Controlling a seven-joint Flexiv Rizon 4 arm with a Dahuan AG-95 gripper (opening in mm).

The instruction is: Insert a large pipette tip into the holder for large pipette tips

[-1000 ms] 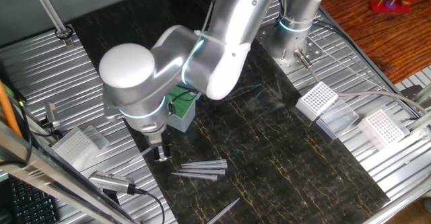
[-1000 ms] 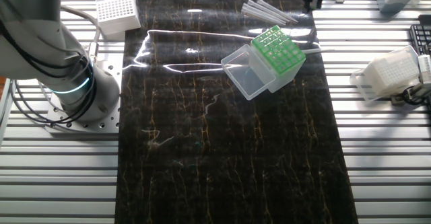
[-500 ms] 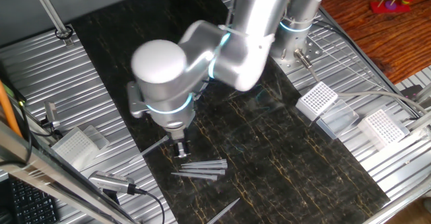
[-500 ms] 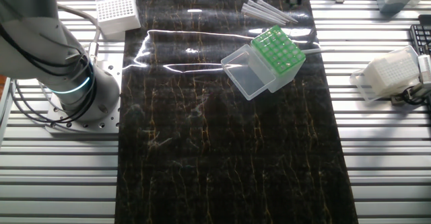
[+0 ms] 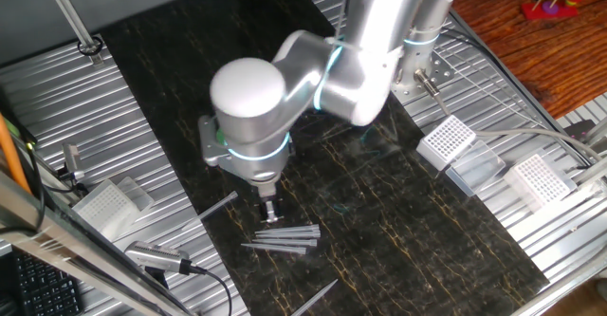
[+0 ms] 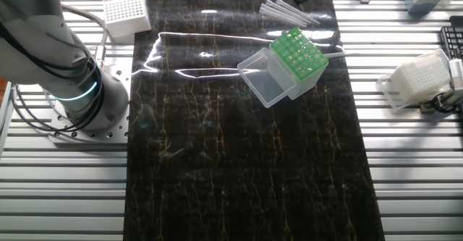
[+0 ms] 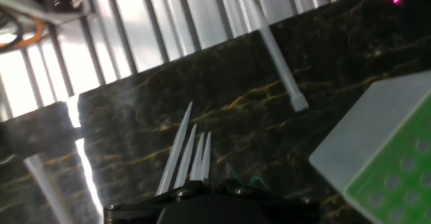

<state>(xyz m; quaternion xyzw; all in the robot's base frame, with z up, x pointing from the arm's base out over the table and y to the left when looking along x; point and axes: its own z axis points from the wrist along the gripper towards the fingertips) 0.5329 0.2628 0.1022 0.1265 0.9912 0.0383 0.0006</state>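
One fixed view shows, from the left, a white rack [image 5: 104,205] on the ribbed bench [image 5: 57,117], a lone pipette tip [image 5: 219,205] lying slantwise, then the tool [image 5: 271,212] hanging just above a fanned bunch of large pipette tips [image 5: 283,238] on the black mat [image 5: 408,231]; whether its jaws are open or closed I cannot tell. Further right sit two more white racks [image 5: 446,140]. From the other fixed view, the holder for large pipette tips [image 6: 296,60] rests on the mat, green grid up, clear lid [image 6: 264,83] swung open
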